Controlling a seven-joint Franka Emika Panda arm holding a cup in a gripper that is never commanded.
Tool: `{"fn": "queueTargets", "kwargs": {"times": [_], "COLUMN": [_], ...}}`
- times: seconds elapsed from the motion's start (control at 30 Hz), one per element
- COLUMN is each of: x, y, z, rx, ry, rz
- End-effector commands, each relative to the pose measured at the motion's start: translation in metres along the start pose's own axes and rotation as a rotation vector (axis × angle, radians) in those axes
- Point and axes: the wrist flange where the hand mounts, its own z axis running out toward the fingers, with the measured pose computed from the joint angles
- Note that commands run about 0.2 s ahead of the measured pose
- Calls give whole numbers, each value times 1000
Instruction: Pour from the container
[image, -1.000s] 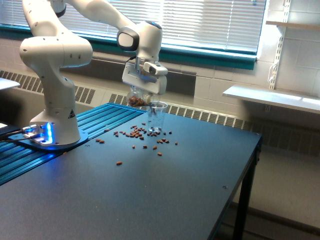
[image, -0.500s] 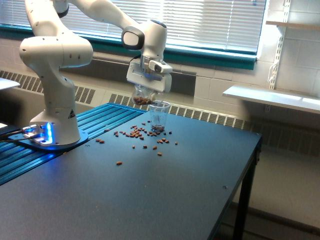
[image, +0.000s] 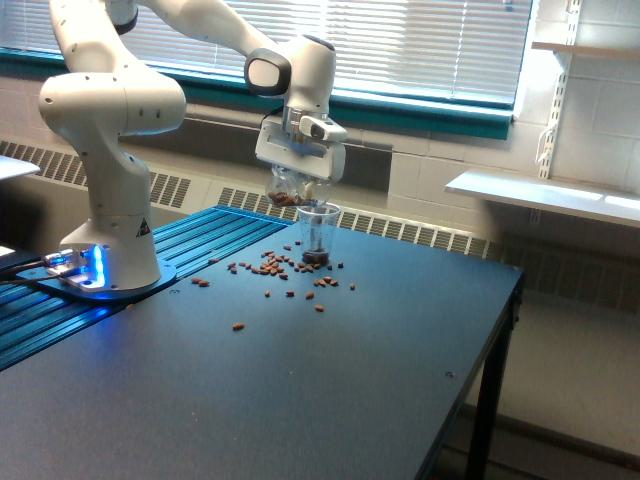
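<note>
In the exterior view my gripper (image: 292, 178) is shut on the container (image: 288, 190), a wide clear plastic cup with brown bean-like pieces inside. The container is tilted toward the view's right, its mouth just above the rim of a narrower clear cup (image: 318, 236) that stands upright on the dark table (image: 300, 380). Some brown pieces lie at the bottom of that narrow cup. Many brown pieces (image: 275, 268) are scattered on the table around its base, mostly to its left.
The arm's white base (image: 110, 200) stands at the view's left on a blue ribbed mat (image: 190, 245). The table's right edge (image: 480, 340) drops off to the floor. A white shelf (image: 540, 195) and window blinds are behind.
The gripper and container have moved slightly right and up and tilted further over the narrow cup. More brown pieces now lie in the bottom of the narrow cup.
</note>
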Motion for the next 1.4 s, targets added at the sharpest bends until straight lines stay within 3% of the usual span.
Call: {"fn": "queueTargets", "kwargs": {"times": [0.03,0.37,1.4], "x": [7,16,22], "y": [-8,-10,-35], "z": [-7,-11,-7], "rx": [-7,-17,-21], "ry": [6,9,-45], "rz": [-6,-5,-27]}}
